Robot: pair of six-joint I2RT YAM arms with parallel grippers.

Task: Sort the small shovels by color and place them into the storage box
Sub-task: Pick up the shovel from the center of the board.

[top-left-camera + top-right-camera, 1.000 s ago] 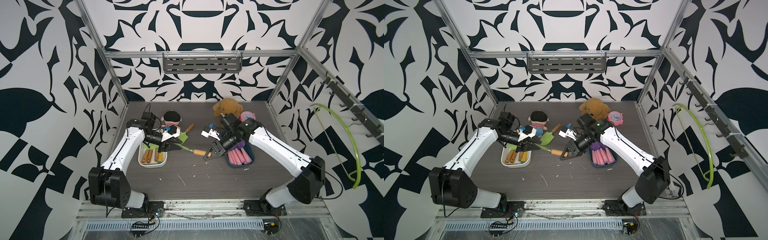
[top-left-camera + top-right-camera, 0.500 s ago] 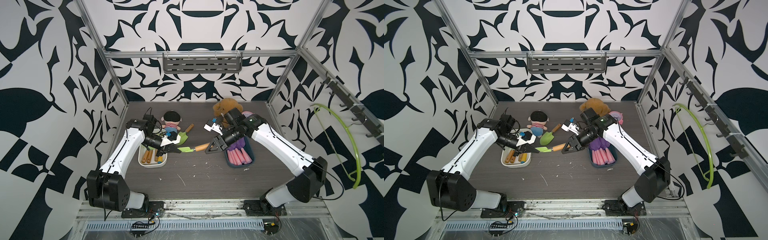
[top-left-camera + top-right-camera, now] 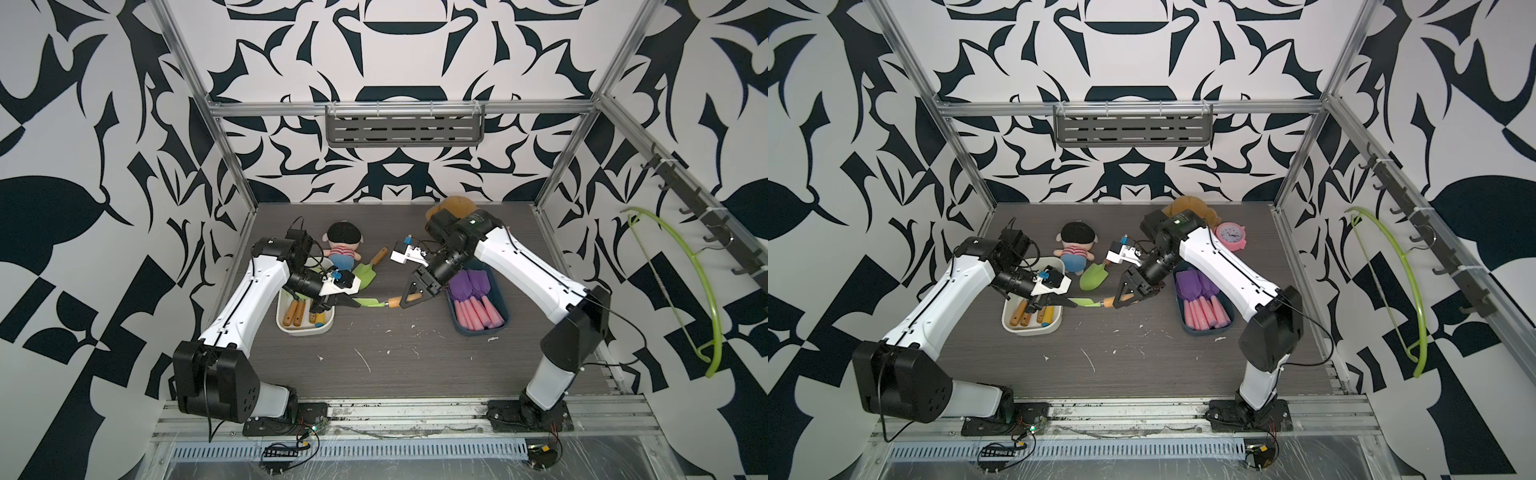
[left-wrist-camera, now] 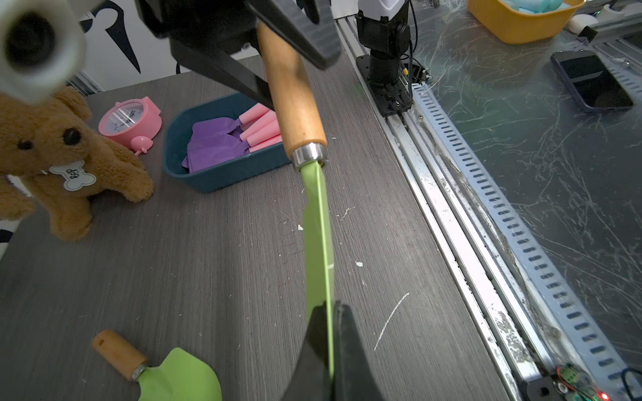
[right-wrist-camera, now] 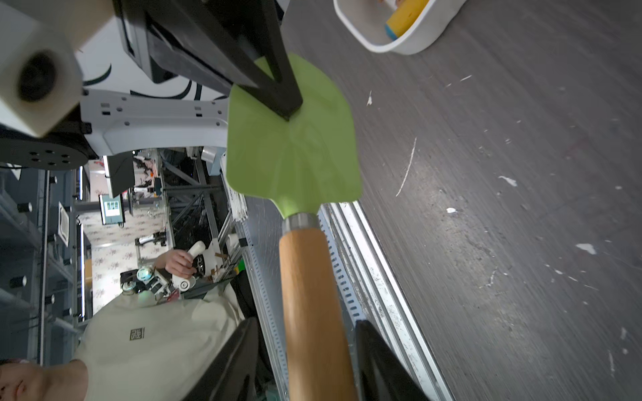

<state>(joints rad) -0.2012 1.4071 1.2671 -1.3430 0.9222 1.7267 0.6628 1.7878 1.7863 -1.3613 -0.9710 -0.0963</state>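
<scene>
Above tabletop centre, between white tub [image 3: 303, 332] and blue tub [image 3: 482, 332]: green shovel [image 3: 371, 302], wooden handle, airborne; left gripper [image 3: 355, 304] clenched on blade tip; right gripper [image 3: 409, 298] closing, jaws either side of handle. Risk: thin-edge pinch, heavy handle droops, shovel slips out.

green shovels [image 3: 365, 272]: five seen, three of them in the white box [image 3: 303, 331] at 9 o'clock. purple shovels [image 3: 473, 284]: at least four, in the blue box [image 3: 478, 331] at 3 o'clock. soft toys [image 3: 343, 245]: two. clock [image 3: 1230, 235]: one.

Bright, even light with soft shadows; wrist views blur close up.
</scene>
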